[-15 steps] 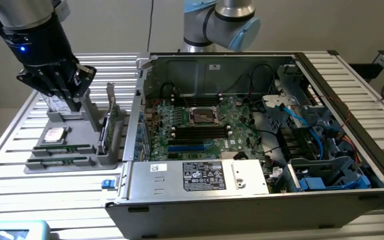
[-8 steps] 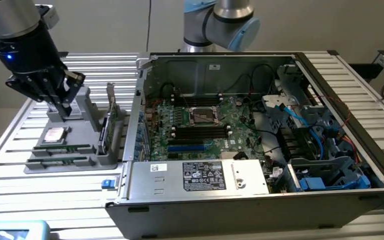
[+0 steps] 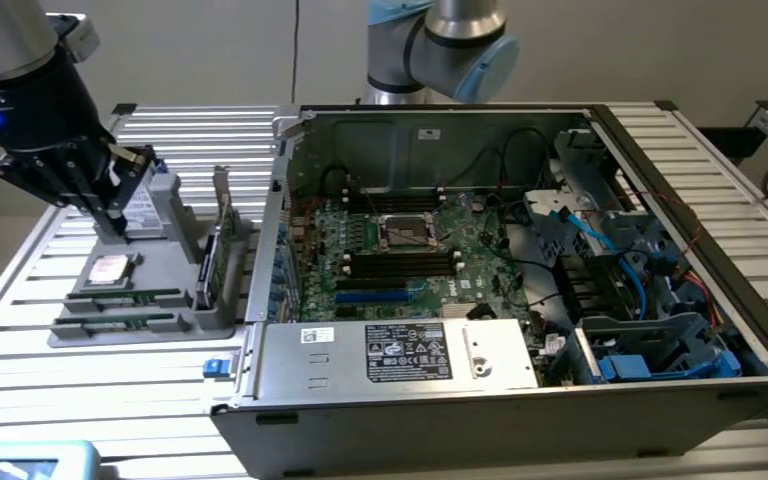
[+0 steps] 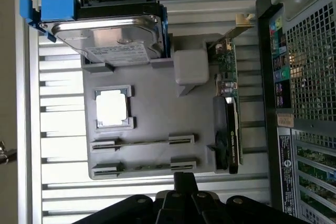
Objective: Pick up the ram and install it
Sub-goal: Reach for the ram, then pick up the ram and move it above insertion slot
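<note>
- On a slatted metal table (image 3: 37,380), a gray holder (image 4: 157,111) with moulded pockets, just beside an open computer case (image 3: 704,400).
- In the holder's back pocket, a silver hard drive (image 4: 115,38) on its edge, in a blue bracket.
- In a square pocket near the middle, a processor chip (image 4: 112,107), lying flat.
- In two parallel slots along the holder's front edge, one ram stick (image 4: 142,141) nearer the chip and a second ram stick (image 4: 144,167) at the outer edge. Both seated on edge and neither lifted.
- On the holder's side nearest the case, a green expansion card (image 4: 228,114) standing upright.
- Inside the case, a green motherboard (image 3: 398,250) lying flat, a silver power supply (image 3: 384,352) with a pale label along the near wall, and blue cables (image 3: 584,235) towards the exterior view's right.
- Above the holder, the gripper (image 3: 115,222), black, pointing down, fingers (image 4: 185,181) pressed together with nothing seen between them.
- From the wrist, fingertips seen just past the second ram stick, near one of its end clips.
- From the exterior view, gripper raised over the holder and clear of both sticks, touching neither.
</note>
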You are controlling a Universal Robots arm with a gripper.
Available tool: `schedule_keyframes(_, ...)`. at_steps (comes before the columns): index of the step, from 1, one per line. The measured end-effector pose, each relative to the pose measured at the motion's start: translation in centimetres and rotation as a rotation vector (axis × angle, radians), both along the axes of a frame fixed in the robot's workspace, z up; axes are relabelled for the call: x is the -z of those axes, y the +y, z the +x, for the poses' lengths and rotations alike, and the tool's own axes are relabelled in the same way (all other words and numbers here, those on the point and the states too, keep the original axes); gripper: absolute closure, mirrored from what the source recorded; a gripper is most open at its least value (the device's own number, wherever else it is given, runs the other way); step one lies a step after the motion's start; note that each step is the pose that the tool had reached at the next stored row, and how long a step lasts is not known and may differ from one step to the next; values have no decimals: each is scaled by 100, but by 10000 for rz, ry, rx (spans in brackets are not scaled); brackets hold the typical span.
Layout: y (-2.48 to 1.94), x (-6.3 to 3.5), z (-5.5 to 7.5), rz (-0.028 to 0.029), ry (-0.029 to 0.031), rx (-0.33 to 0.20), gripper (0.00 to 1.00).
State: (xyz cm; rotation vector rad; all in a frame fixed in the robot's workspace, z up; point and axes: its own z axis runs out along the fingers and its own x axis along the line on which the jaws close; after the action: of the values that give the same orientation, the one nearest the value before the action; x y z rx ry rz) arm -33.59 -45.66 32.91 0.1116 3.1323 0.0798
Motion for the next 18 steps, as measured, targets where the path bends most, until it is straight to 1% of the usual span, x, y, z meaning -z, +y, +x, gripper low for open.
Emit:
schedule_keyframes(3,0,4,-60,0,0,-6,89)
schedule_keyframes(10,16,13,-144,1,-1,-46,89)
schedule_keyframes(18,21,14,-148,1,-1,-75,89)
